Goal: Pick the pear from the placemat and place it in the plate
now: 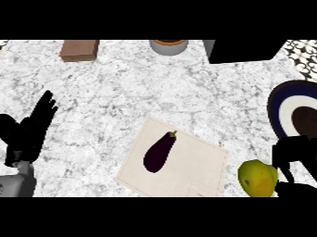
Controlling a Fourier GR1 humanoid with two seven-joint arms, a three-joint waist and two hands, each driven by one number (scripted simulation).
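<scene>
The right hand [299, 163] holds the pear [257, 178] near the plate [279, 102]; an eggplant [159, 151] lies on the mat [195, 171]

A dark purple eggplant [159, 152] lies tilted on the cream placemat, its green stem pointing toward the far edge. Along that far edge sit a brown block [78, 49] at the left, a grey pot with an orange-brown rim [168, 46] near the middle, and a large black box [244, 51] to its right. Black-and-white patterned tiles [310, 59] show beyond the counter's far corners.
</scene>
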